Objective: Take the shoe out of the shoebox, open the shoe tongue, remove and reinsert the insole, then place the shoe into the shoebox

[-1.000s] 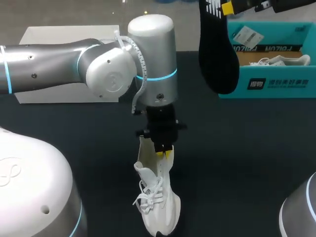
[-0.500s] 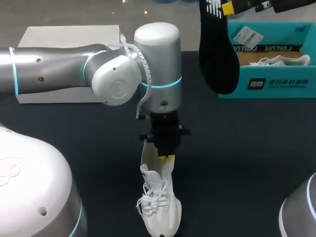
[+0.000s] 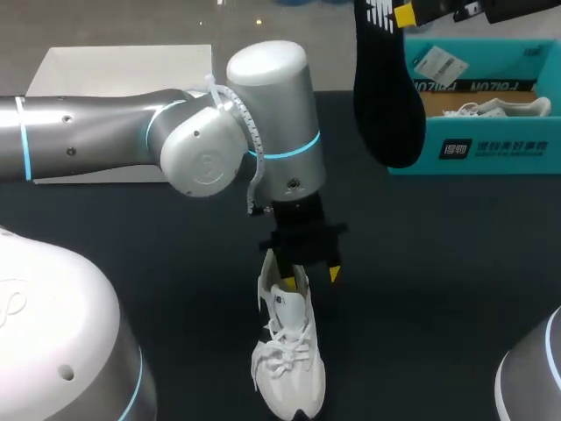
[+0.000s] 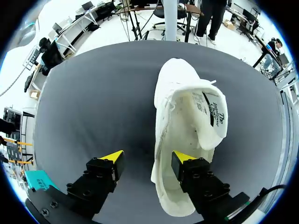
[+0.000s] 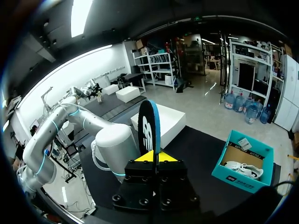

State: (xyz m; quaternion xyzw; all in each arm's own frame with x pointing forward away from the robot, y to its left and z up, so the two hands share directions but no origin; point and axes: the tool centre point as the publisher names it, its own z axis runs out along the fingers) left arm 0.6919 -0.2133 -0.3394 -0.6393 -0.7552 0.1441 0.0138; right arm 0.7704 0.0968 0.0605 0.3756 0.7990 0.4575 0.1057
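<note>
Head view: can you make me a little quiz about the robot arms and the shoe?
1. True or false: the left gripper is open.
2. The right gripper holds: A a sock, B the insole, C a cup.
3. Fill in: the white shoe lies on the ____.
Key: 1 true. 2 B. 3 table.
</note>
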